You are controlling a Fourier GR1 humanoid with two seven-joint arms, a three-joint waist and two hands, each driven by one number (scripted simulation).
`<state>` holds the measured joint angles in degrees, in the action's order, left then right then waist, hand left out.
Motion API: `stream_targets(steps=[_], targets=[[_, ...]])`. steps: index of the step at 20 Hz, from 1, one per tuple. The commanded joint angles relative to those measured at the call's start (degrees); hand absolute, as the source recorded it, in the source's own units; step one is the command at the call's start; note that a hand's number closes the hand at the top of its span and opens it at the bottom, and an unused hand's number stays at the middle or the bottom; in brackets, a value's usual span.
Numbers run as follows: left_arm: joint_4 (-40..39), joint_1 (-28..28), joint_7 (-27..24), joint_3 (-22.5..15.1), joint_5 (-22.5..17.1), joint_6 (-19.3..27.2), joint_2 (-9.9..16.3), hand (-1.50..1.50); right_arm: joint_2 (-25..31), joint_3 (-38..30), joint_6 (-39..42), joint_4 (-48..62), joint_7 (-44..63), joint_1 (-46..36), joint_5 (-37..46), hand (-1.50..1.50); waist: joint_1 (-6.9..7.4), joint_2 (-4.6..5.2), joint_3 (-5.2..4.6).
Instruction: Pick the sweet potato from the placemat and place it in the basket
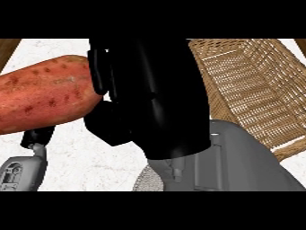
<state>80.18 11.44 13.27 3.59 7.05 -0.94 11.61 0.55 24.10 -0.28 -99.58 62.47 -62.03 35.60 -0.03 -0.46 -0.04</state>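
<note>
Here, close under the head view, the right hand (148, 99) fills the middle of the scene, a black bulk rising from its grey forearm (241, 161) at the lower edge. The sweet potato (36, 96), reddish with dark flecks, juts leftward from the hand, its near end hidden behind the curled black fingers (99, 72), which are clamped on it. It is lifted above the white counter (95, 166) and looms large against it. Just to the right of the hand sits the wicker basket (261, 90), its woven wall and rim showing, its inside partly hidden by the hand. The potato lies left of the basket, not within it. At the lower left corner the left hand (23, 168) shows only in part, its black base above the grey forearm, its fingers hidden behind the potato; whether its fingers are apart or together cannot be told. A sliver of grey placemat (148, 182) peeks out beneath the right forearm.
</note>
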Motion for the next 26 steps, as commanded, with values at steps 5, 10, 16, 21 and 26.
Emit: stream_targets(steps=[5, 10, 16, 21, 26], targets=[[-1.8, 2.7, 0.9, 1.1, -0.5, -0.5, 0.4, 0.00, 2.9, -10.4, 7.7, 5.9, 7.4, -11.1, 0.1, 1.50, -0.14, 0.27, -0.03], [0.1, 1.0, 0.4, 1.8, -1.1, -1.1, 1.4, 0.00, 15.2, -11.1, 17.5, 12.8, 1.0, -10.1, -0.4, 1.50, -0.12, 0.20, -0.02], [-2.6, 3.2, 0.0, 0.8, -0.1, 0.4, -0.7, 0.00, 20.4, -11.3, 21.4, 19.2, -2.7, -8.1, 0.1, 1.50, -0.40, 0.51, -0.01], [0.6, 2.4, 1.7, 0.0, 0.6, 0.2, -0.5, 0.00, 28.8, -14.3, 23.4, 24.5, -10.6, -5.9, 1.2, 1.50, 0.31, 0.51, 0.04], [1.4, 0.9, 1.8, 1.9, -0.7, -2.2, 2.2, 0.00, 33.3, -17.5, 23.4, 20.4, -20.7, 3.3, 0.2, 1.50, 0.11, 0.40, 0.06]])
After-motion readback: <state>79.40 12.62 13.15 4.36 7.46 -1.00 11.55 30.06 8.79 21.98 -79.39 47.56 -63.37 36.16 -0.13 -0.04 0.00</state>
